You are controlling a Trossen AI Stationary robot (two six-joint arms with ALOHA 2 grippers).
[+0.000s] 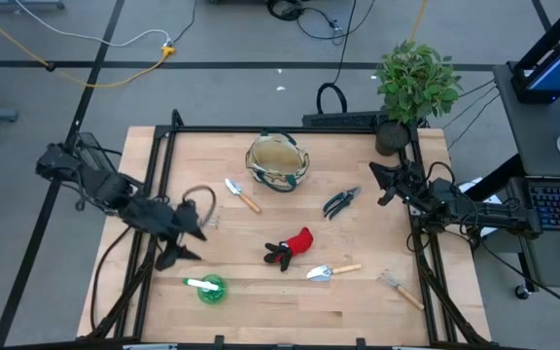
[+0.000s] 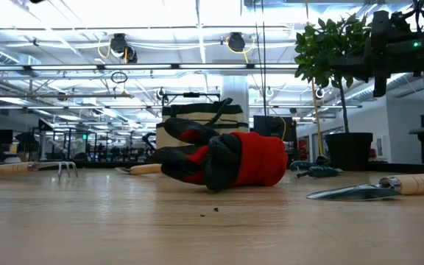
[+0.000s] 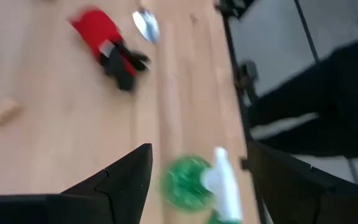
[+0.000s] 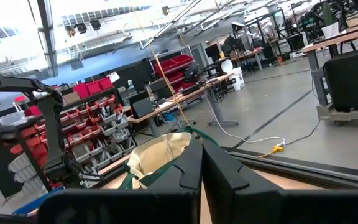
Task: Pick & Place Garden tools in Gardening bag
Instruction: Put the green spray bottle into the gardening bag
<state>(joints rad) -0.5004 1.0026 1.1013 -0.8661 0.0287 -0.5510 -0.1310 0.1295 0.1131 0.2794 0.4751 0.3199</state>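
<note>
Near the front left corner of the bench, the left gripper (image 1: 178, 255) hangs with its fingers wide apart high up behind the green-white round item (image 1: 209, 288), which lies close to the front edge, and nothing is between the fingers. The step in hand seems to be the pick of this item. To do it well, I think the gripper should come down centred on the white stick, with the fingers on both sides of it, because the white stick (image 3: 224, 183) is thin and can slip. This white stick is the long axis: it points toward the left edge, almost parallel to the front edge. The bag (image 1: 278, 161) stands open near the middle of the back edge, well apart. The right gripper (image 1: 382, 184) waits near the right edge, fingers together and empty.
</note>
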